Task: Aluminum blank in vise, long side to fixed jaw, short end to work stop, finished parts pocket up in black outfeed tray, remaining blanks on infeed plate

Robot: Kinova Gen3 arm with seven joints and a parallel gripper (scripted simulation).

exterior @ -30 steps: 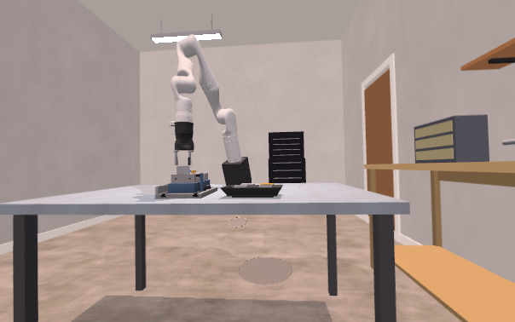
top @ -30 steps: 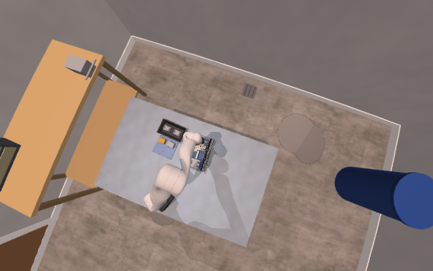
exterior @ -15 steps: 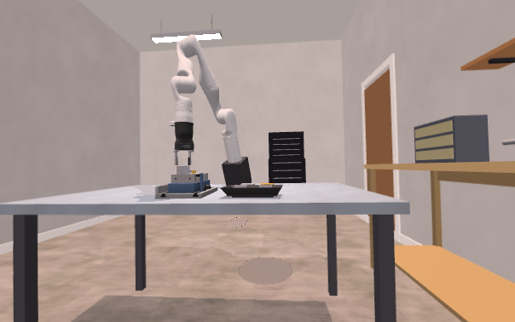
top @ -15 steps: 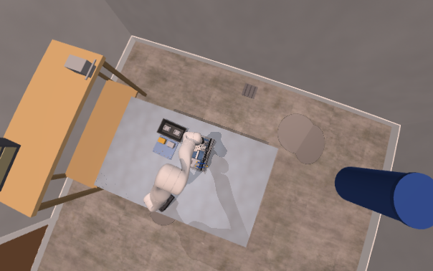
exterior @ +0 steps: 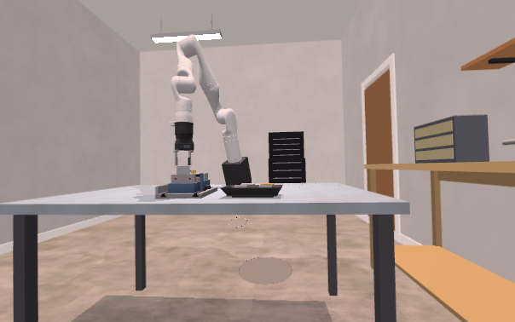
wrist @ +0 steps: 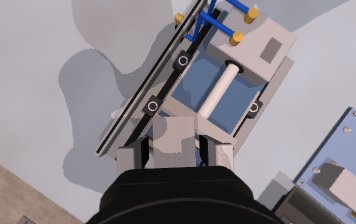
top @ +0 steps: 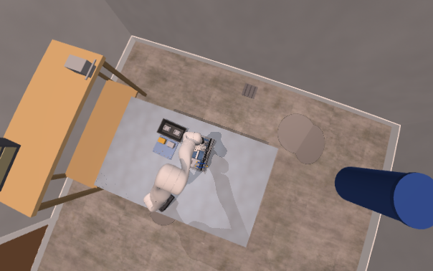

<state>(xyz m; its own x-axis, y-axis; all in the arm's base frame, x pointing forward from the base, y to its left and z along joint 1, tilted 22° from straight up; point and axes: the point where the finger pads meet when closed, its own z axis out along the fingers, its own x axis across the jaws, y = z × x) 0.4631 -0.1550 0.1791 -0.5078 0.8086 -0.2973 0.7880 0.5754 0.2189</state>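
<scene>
While poised above the vise [wrist: 227, 95], gripper [wrist: 174, 150] open wide and empty, fingers either side of a gray block [wrist: 172, 140], black tray [exterior: 251, 190] nearby.

A small workshop room: a gray work table [exterior: 298, 200] carries a machine vise [exterior: 188, 184] on a base plate, with a white robot arm [exterior: 209, 91] mounted beside it. Along one wall run wooden benches [exterior: 448, 167] holding a drawer cabinet [exterior: 452, 139] (tan drawer fronts). A black louvered unit [exterior: 286, 157], perhaps a tool cabinet, stands at the back wall under a strip light [exterior: 186, 37].
</scene>
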